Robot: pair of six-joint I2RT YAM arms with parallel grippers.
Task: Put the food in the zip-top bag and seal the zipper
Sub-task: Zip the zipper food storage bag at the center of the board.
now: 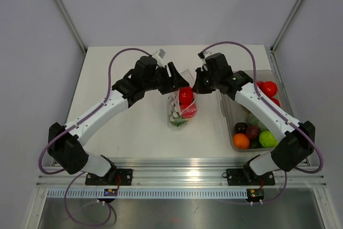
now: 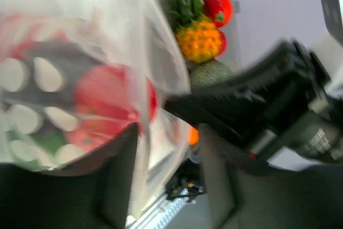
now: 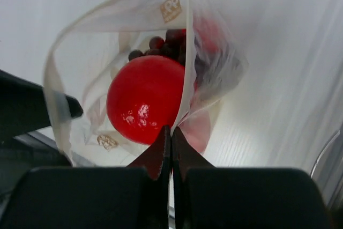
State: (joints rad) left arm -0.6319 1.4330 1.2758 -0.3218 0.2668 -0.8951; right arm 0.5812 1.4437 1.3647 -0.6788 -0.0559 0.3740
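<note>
Nearest the arm bases, on the right, sits the clear tray (image 1: 227,127) with spare toy fruit, a pineapple (image 2: 198,33) among it. Up the table now: the zip-top bag (image 3: 134,20) lies mid-table between the arms, bottom end toward us, and it's loaded. There's a glossy red ball (image 3: 143,99) and a dark grape bunch (image 3: 166,40) behind it.

At the far end the mouth gapes. The right gripper (image 3: 171,130) is pinched tight on the rim, film squeezed flat between its jaws. The left gripper (image 1: 178,80) stands half-spread at the opposite lip, with the bag wall hanging loose by its fingers (image 2: 115,186) and apparently ungripped.

I'd call that film thin, floppy and slick, light but sagging under the food. The best hold looks like the stiffer zipper (image 3: 115,12) strip, out at the corners and drawn taut.
</note>
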